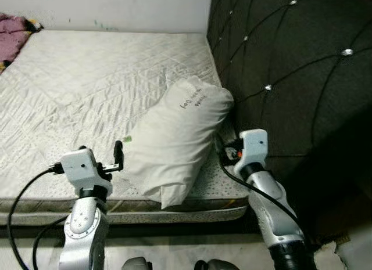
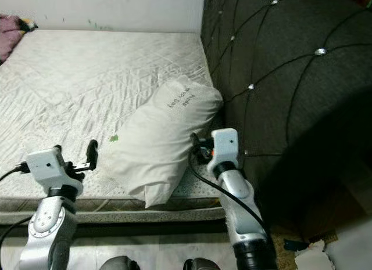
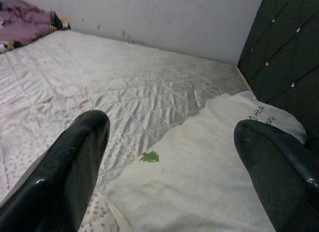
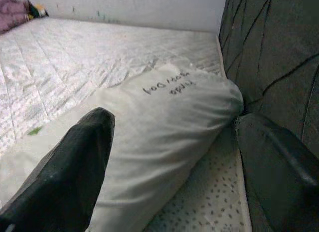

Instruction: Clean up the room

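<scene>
- Two grippers I keep at the near edge of the mattress point(image 1: 87, 78), pillow point(image 1: 174, 136) between them.
- Left gripper point(image 3: 172, 157): jaws wide, nothing held; pillow's near corner lies just ahead and to its right.
- Pillow: long axis runs diagonal, from near edge up twd the headboard point(image 1: 290, 67).
- Right gripper point(image 4: 174, 162): jaws wide, empty, just beside pillow's right flank; I judge this arm is nearer.

Dim, soft indoor light; grainy, slightly blurred; deep shadow low beside headboard point(image 1: 302, 78).
</scene>
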`<state>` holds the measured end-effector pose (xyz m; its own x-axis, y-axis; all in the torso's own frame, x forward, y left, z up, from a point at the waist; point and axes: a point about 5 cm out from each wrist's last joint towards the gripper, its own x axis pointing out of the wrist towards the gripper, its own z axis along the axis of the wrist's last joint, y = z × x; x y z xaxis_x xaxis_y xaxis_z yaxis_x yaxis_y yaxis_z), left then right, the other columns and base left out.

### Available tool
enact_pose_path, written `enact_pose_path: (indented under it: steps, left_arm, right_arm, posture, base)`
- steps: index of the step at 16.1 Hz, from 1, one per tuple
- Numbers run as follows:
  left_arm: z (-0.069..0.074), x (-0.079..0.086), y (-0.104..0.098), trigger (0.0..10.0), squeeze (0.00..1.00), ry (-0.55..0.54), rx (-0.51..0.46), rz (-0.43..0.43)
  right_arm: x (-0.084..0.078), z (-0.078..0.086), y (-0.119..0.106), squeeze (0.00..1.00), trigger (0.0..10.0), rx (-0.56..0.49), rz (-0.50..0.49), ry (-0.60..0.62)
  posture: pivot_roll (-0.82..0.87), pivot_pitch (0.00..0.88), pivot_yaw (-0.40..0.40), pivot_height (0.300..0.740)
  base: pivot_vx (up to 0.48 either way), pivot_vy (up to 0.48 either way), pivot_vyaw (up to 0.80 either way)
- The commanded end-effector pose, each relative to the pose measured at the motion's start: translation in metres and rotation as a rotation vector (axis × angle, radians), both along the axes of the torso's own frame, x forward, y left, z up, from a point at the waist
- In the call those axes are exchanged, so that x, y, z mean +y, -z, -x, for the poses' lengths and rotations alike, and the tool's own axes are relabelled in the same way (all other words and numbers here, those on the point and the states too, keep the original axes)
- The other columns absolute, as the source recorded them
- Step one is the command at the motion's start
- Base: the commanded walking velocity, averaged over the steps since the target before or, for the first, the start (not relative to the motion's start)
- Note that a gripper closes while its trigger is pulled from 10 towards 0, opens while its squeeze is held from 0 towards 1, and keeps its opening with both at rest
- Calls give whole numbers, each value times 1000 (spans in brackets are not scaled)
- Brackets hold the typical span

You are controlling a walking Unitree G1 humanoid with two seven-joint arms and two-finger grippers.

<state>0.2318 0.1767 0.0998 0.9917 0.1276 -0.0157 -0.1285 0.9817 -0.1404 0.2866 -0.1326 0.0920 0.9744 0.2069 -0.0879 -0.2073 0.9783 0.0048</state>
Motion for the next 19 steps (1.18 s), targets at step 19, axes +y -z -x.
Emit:
enact_pose_path:
  steps: [19]
  left_arm:
    - [4,-2,-7,10000,0,56,-26,6]
  right_arm:
    - [-2,2,-4,0,10000,7,3,6]
  posture:
    - [37,114,-15,740]
  base:
    - [104,190,-65]
